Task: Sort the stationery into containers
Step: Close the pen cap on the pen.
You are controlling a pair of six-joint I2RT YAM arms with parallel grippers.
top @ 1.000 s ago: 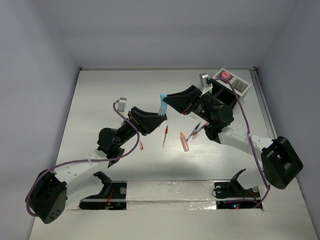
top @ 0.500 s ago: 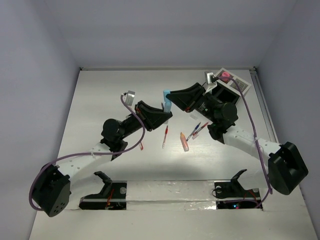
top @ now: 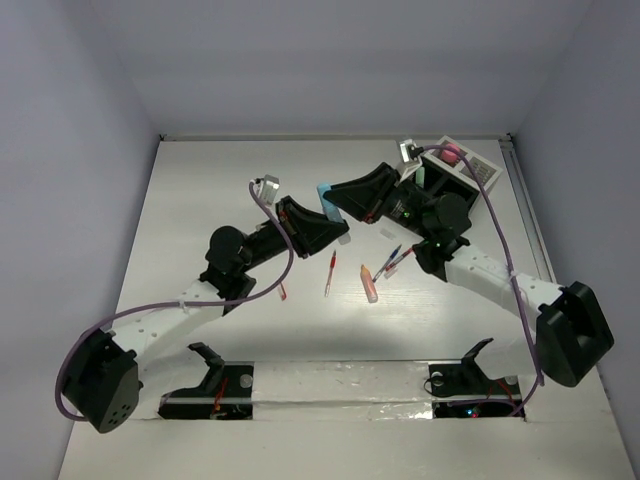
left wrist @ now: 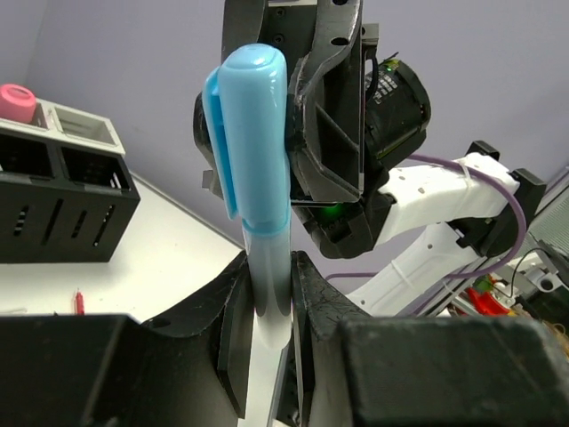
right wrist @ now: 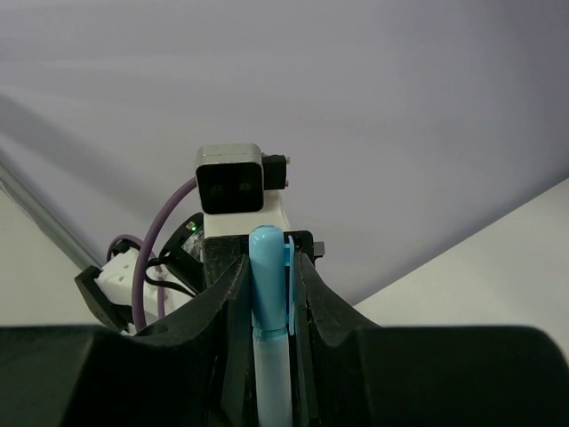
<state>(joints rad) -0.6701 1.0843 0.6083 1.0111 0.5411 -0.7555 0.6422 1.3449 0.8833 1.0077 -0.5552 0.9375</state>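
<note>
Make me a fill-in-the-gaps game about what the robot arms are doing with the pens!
1. The left gripper and the right gripper both pinch the same marker, whose cap is ___.
2. The bottle poking out of the organizer has a ___ cap.
3. The peach marker lies flat on the ___.

Missing words: blue; pink; table

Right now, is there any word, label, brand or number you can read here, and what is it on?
No readable text in any view.
The light blue marker: no print shows.
The black organizer: no label shows.
The red pen and the peach marker: too small to tell.
</note>
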